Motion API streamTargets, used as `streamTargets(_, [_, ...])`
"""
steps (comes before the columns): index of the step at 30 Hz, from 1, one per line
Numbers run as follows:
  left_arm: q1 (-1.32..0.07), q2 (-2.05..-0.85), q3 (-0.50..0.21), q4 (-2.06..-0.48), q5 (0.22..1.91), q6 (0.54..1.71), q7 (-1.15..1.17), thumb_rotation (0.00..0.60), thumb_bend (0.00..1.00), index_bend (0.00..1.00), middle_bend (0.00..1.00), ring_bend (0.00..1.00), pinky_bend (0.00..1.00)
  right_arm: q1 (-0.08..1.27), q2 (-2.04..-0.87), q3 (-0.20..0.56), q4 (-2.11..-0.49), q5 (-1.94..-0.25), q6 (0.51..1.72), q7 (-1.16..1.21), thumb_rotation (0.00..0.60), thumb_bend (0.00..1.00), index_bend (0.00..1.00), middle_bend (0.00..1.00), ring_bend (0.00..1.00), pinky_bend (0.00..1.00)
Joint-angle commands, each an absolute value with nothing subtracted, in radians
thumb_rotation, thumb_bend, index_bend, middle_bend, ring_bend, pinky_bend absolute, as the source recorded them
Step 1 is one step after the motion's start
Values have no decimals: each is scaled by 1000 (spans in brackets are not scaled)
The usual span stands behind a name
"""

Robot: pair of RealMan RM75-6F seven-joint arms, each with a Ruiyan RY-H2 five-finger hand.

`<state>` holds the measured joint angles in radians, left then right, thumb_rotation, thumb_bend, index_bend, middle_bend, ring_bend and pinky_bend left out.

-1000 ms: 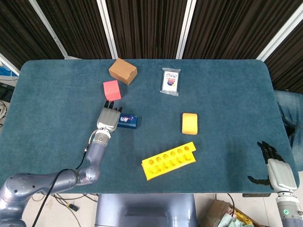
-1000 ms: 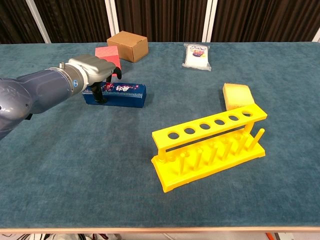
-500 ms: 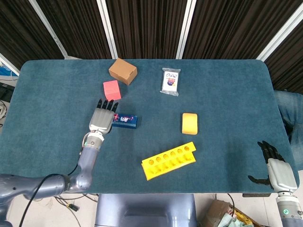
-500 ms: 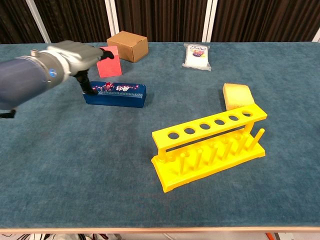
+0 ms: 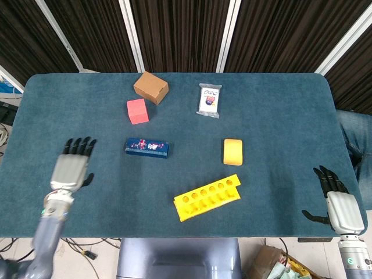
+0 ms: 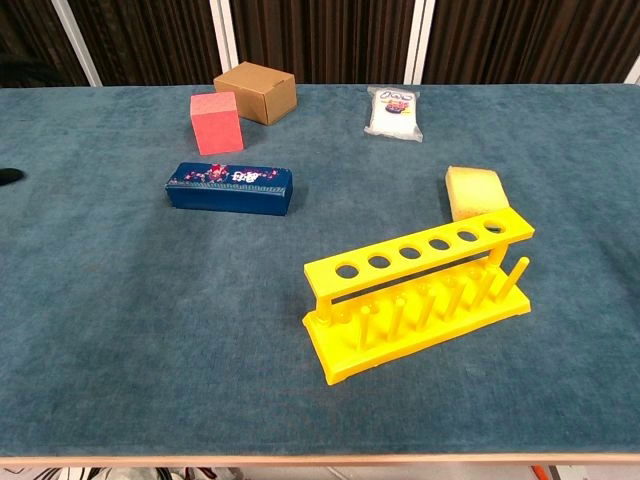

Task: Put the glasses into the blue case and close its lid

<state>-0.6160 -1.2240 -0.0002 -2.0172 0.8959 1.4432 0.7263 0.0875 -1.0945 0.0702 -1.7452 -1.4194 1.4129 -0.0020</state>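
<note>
Two hands: we see both in the head view, each bare of any object.
Left hand (image 5: 71,168): released, fingers spread, over the left part of the desk (image 5: 273,116), well apart from the blue case; in the chest view we make out only a dark tip at the left edge.
Red block (image 5: 137,111): we find it just beside the brown cardboard box (image 5: 150,87), toward the far side of the desk.
Blue case (image 5: 147,147): lid shut, lying flat on the desk below the red block, touched by neither hand; in the chest view (image 6: 231,188) its top carries a printed pattern. We see no glasses outside it, and cannot tell what it holds.
White packet (image 5: 209,100): flat on the far centre of the desk.
Yellow test-tube rack (image 5: 207,197): near the front edge, its row of holes facing up.
Yellow sponge (image 5: 232,151): just beyond the rack.
Right hand (image 5: 335,200): released, fingers apart, over the desk's right front corner.
</note>
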Motion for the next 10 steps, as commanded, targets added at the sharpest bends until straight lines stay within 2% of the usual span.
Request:
streamTargets(1, [-518, -1139, 86, -2093, 1065, 1528, 599, 600, 272, 22, 32, 0, 4, 86, -1109, 63, -1710, -1471, 1441, 33, 600, 0, 0, 0, 0, 176])
streamTargets(4, [-470, -1096, 129, -2106, 1152, 1556, 569, 600, 272, 23, 32, 0, 4, 85, -1116, 59, -1690, -1501, 1457, 48, 600, 0, 0, 0, 0, 176])
streamTargets(10, [-408, -1050, 150, -2113, 1244, 1592, 511, 600, 272, 23, 31, 0, 3, 81, -1129, 57, -1664, -1542, 1491, 67, 600, 0, 0, 0, 0, 176])
